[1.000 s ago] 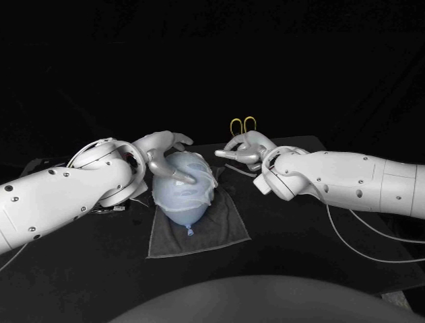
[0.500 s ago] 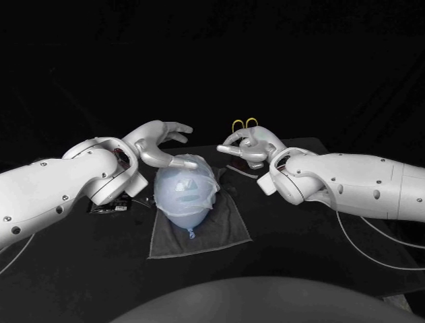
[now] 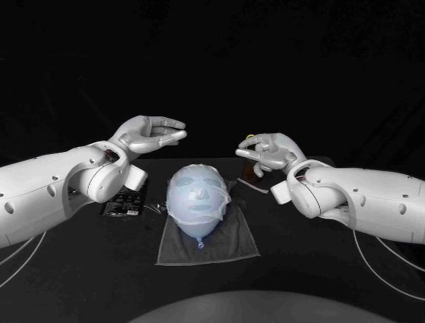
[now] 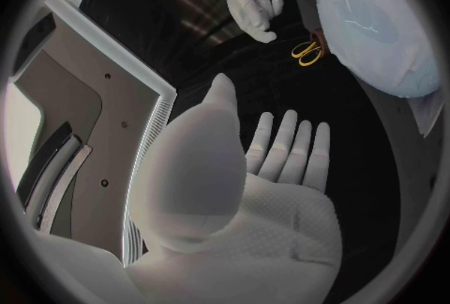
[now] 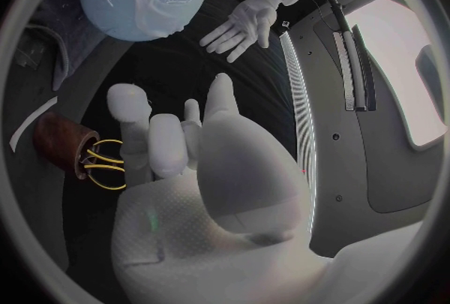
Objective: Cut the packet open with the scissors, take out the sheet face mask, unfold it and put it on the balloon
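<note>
Sheet mask (image 3: 197, 188) lies draped on balloon (image 3: 199, 226), table ctr. L hand (image 3: 149, 134) at its 10 o'clock, R hand (image 3: 269, 151) at 2: both empty, fingers loosely apart. Mask prob. thin, wet, tears easily; I take it by the edges only.

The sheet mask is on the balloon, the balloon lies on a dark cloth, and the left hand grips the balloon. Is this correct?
No: the left hand does not grip the balloon; the head view shows it raised apart, holding nothing. The sheet mask is on the balloon, which lies on the dark cloth.
</note>
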`<action>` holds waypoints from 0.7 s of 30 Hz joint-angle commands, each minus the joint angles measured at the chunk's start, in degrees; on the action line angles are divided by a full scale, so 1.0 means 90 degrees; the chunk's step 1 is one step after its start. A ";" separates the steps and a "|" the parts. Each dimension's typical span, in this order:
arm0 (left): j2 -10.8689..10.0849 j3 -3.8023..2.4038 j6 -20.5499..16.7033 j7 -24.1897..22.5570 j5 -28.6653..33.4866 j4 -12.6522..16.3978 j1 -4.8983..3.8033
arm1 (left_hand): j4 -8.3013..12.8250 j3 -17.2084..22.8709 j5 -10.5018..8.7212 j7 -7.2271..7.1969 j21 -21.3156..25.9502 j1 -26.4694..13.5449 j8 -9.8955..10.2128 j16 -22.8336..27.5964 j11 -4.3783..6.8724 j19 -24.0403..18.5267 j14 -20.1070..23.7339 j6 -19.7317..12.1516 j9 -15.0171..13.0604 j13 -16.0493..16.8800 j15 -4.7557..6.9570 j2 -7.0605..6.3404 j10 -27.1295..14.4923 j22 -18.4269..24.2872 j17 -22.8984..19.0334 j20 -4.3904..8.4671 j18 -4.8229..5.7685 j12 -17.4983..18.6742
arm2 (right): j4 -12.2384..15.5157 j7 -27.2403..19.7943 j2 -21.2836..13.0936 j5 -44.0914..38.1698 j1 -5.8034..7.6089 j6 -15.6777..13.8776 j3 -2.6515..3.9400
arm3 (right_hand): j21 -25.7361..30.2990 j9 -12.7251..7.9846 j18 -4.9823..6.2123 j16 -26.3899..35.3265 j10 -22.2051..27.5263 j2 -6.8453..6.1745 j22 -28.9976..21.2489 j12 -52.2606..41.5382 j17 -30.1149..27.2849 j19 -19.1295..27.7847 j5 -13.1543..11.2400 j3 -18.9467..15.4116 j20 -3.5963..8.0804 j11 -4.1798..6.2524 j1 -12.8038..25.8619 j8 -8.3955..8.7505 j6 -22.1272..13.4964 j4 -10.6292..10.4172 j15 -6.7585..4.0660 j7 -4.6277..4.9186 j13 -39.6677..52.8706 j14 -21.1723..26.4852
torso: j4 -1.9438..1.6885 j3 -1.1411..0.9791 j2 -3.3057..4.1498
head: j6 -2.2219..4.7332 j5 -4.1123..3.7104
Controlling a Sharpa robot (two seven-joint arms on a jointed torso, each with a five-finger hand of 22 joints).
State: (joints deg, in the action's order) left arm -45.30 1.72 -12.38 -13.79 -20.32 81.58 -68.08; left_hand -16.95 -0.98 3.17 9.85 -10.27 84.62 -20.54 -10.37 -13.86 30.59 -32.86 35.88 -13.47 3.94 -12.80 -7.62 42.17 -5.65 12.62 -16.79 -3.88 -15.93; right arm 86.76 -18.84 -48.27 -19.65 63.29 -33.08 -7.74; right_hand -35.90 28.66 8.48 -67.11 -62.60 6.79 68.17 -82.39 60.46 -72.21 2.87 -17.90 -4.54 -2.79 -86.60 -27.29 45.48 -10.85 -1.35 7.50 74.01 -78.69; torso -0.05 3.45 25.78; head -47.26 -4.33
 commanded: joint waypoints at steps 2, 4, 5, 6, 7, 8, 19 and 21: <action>-0.0024 -0.0005 0.0120 -0.1018 0.1747 -0.0163 0.0103 | 0.0023 0.0149 -0.0041 0.0526 -0.0207 0.0027 -0.0140 -0.0249 0.0115 0.0559 -0.0780 0.0382 -0.0064 -0.0016 0.0118 0.0287 0.0396 -0.0061 0.0173 0.0013 -0.0100 -0.0001 | -0.0152 -0.0472 0.0050 0.0773 0.0029 0.0140 0.0006 | 0.1251 -0.0141 0.0201 0.1172 0.0259 0.0593 -0.0705 0.5545 -0.1133 0.0413 -0.0001 -0.0274 -0.0074 -0.0070 -0.0679 0.0344 0.0135 0.0047 0.0085 0.0078 -0.3357 0.0676 | -0.0011 0.0124 -0.0201 | 0.0123 0.0338; -0.0030 -0.0005 0.0121 -0.1125 0.1933 -0.0234 0.0152 | 0.0028 0.0175 -0.0040 0.0476 -0.0238 0.0057 -0.0154 -0.0305 0.0181 0.0685 -0.0997 0.0513 -0.0061 -0.0025 0.0184 0.0386 0.0621 -0.0050 0.0182 0.0019 -0.0156 0.0024 | -0.0239 -0.0552 0.0079 0.0998 0.0035 0.0174 0.0007 | 0.1716 -0.0266 0.0156 0.2131 0.0814 0.0725 -0.1028 0.6026 -0.1831 0.0866 -0.0005 -0.0402 -0.0216 -0.0250 -0.0832 0.0556 0.0000 0.0080 0.0274 0.0210 -0.3732 0.1567 | -0.0019 0.0153 -0.0255 | 0.0166 0.0396; -0.0035 -0.0004 0.0115 -0.1175 0.2013 -0.0269 0.0177 | 0.0030 0.0176 -0.0043 0.0462 -0.0247 0.0070 -0.0150 -0.0332 0.0204 0.0739 -0.1106 0.0569 -0.0054 -0.0030 0.0216 0.0420 0.0703 -0.0041 0.0182 0.0019 -0.0184 0.0058 | -0.0294 -0.0586 0.0098 0.1096 0.0037 0.0199 0.0007 | 0.1835 -0.0293 0.0155 0.2250 0.0892 0.0761 -0.1124 0.6129 -0.1880 0.0964 0.0001 -0.0441 -0.0252 -0.0285 -0.0881 0.0596 -0.0016 0.0103 0.0306 0.0223 -0.3847 0.1704 | -0.0021 0.0172 -0.0296 | 0.0171 0.0450; -0.0042 -0.0004 0.0103 -0.1232 0.2099 -0.0309 0.0208 | 0.0032 0.0178 -0.0042 0.0459 -0.0248 0.0080 -0.0150 -0.0350 0.0223 0.0766 -0.1176 0.0608 -0.0051 -0.0028 0.0237 0.0445 0.0777 -0.0034 0.0183 0.0019 -0.0199 0.0067 | -0.0371 -0.0627 0.0125 0.1203 0.0039 0.0231 0.0008 | 0.1957 -0.0325 0.0152 0.2382 0.0953 0.0801 -0.1229 0.6265 -0.1950 0.1054 -0.0015 -0.0493 -0.0295 -0.0335 -0.0936 0.0646 -0.0038 0.0127 0.0351 0.0256 -0.4010 0.1846 | -0.0021 0.0182 -0.0314 | 0.0204 0.0490; -0.0049 -0.0004 0.0084 -0.1285 0.2169 -0.0346 0.0236 | 0.0033 0.0172 -0.0043 0.0450 -0.0245 0.0096 -0.0157 -0.0369 0.0256 0.0799 -0.1268 0.0689 -0.0048 -0.0016 0.0270 0.0474 0.0944 -0.0020 0.0182 0.0018 -0.0218 0.0053 | -0.0451 -0.0663 0.0152 0.1295 0.0040 0.0275 0.0008 | 0.2157 -0.0400 0.0175 0.2576 0.0938 0.0886 -0.1444 0.6533 -0.2086 0.1124 0.0003 -0.0638 -0.0368 -0.0394 -0.1037 0.0751 -0.0036 0.0181 0.0404 0.0284 -0.4405 0.1980 | -0.0022 0.0196 -0.0341 | 0.0232 0.0529; -0.0054 -0.0004 0.0072 -0.1316 0.2206 -0.0366 0.0251 | 0.0033 0.0166 -0.0044 0.0447 -0.0241 0.0098 -0.0154 -0.0368 0.0266 0.0808 -0.1290 0.0713 -0.0044 -0.0018 0.0276 0.0480 0.0984 -0.0014 0.0179 0.0018 -0.0223 0.0063 | -0.0499 -0.0680 0.0168 0.1343 0.0041 0.0309 0.0008 | 0.2203 -0.0421 0.0181 0.2624 0.0904 0.0945 -0.1503 0.6600 -0.2129 0.1123 -0.0007 -0.0677 -0.0388 -0.0393 -0.1045 0.0775 -0.0010 0.0180 0.0412 0.0300 -0.4523 0.1998 | -0.0024 0.0208 -0.0364 | 0.0235 0.0547; -0.0032 -0.0001 -0.0176 -0.1731 0.2499 -0.0601 0.0470 | 0.0028 -0.0026 -0.0045 0.0326 0.0535 0.0057 0.0109 0.0099 0.0152 -0.0951 -0.0795 0.0715 0.0090 -0.0037 0.0137 0.0483 0.0972 0.0352 -0.0097 -0.0013 0.0054 0.0669 | -0.1124 -0.0805 0.0516 0.1499 -0.0012 0.0835 0.0003 | 0.3280 -0.0887 0.0174 0.5014 0.0762 0.1089 -0.2853 0.7917 -0.3771 0.1573 -0.0001 -0.0912 -0.0776 -0.0699 -0.1061 0.1548 -0.0027 0.0346 0.0829 0.0532 -0.6664 0.2616 | -0.0093 0.0219 -0.0545 | 0.0293 0.0648; -0.0011 -0.0001 -0.0215 -0.1781 0.2502 -0.0612 0.0498 | 0.0028 -0.0030 -0.0045 0.0324 0.0552 0.0057 0.0114 0.0104 0.0151 -0.0997 -0.0801 0.0718 0.0093 -0.0037 0.0136 0.0486 0.0978 0.0356 -0.0099 -0.0014 0.0055 0.0682 | -0.1145 -0.0804 0.0561 0.1415 -0.0024 0.0903 -0.0001 | 0.3389 -0.0919 0.0168 0.5212 0.0758 0.1093 -0.2995 0.7988 -0.3892 0.1638 -0.0006 -0.0908 -0.0819 -0.0726 -0.1028 0.1598 -0.0029 0.0380 0.0874 0.0550 -0.6801 0.2691 | -0.0099 0.0206 -0.0540 | 0.0283 0.0630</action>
State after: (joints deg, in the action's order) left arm -45.66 1.76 -13.20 -26.43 0.26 76.06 -63.66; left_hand -16.68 -0.95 2.99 11.16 -5.48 85.48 -19.72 -9.66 -12.21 21.91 -40.42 42.58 -12.69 3.61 -11.59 -3.63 50.67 -2.49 11.77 -16.98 -3.90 -9.97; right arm 76.58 -24.40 -43.42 -6.96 63.17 -28.40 -7.74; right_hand -5.57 20.42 9.83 -20.51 -55.90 14.01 41.39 -10.65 25.62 -57.71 2.87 -25.00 -11.97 -8.95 -96.49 -12.99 45.57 -7.60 6.26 11.75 13.03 -54.43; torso -0.76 5.41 21.20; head -44.65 1.52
